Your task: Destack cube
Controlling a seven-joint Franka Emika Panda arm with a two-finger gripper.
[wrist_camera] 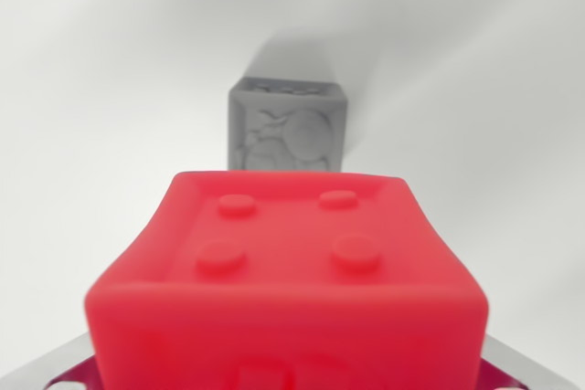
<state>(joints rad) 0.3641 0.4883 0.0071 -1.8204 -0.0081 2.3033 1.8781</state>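
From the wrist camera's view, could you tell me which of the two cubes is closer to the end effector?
The red cube is closer: it fills the lower foreground with four round studs on top, while the grey cube sits farther back, smaller, with an embossed figure on its face.

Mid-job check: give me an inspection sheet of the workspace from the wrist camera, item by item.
Surface: plain white surface, bare where visible.
Job's things: red cube with four round studs on its top face, close to the camera and blurred; grey cube with a relief pattern on its facing side, standing apart behind it on the surface. Not stacked on each other.
Clutter: nothing seen.
Grippers: metallic finger parts show at the bottom corners either side of the red cube; contact cannot be told.
Cables: nothing seen.
Surroundings: white background only; grey cube casts a shadow behind it.
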